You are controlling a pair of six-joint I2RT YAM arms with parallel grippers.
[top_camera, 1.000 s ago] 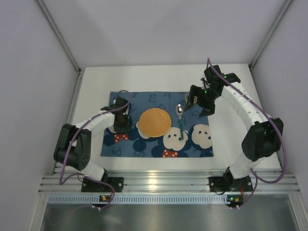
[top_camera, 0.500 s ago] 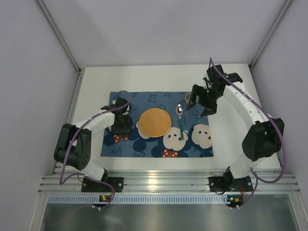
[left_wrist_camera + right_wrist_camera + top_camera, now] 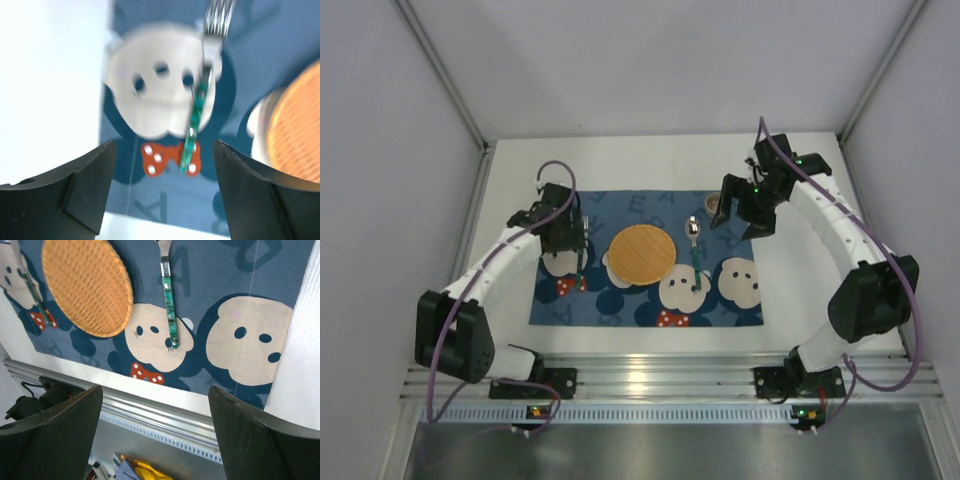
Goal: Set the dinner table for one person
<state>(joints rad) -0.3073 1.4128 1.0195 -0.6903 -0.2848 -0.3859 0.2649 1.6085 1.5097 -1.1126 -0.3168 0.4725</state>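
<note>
Counter (image 3: 515, 170) of flat white board filled the floor of the enclosure, a rectangle lying square to the pale walls. A ribbed aluminium rail (image 3: 660, 376) ran left to right along its near edge, where both arm bases were bolted. Which side of the counter was the longer could not be judged from the overhead view.

A blue cloth placemat printed with white cartoon faces and red spotted bows (image 3: 640, 305) lay on the middle of the counter, its long axis parallel to the rail. A round woven wicker plate in tan (image 3: 641, 254) sat near the mat's centre.

Just right of the plate lay a metal spoon with a mottled green handle (image 3: 695, 252), lengthwise from near to far, bowl toward the far wall and handle toward the rail. Left of the plate, a metal fork with a matching green handle (image 3: 196, 112) lay on the cloth on the same line, tines pointing away from the arms, its handle end over a red bow.

The left gripper (image 3: 162, 147) hung above the fork with its black jaws spread wide, holding nothing and clear of the mat. The right gripper (image 3: 155, 390) hovered over the mat's far right corner, jaws likewise spread wide and empty, with the spoon and plate lying well below it in its wrist view.
</note>
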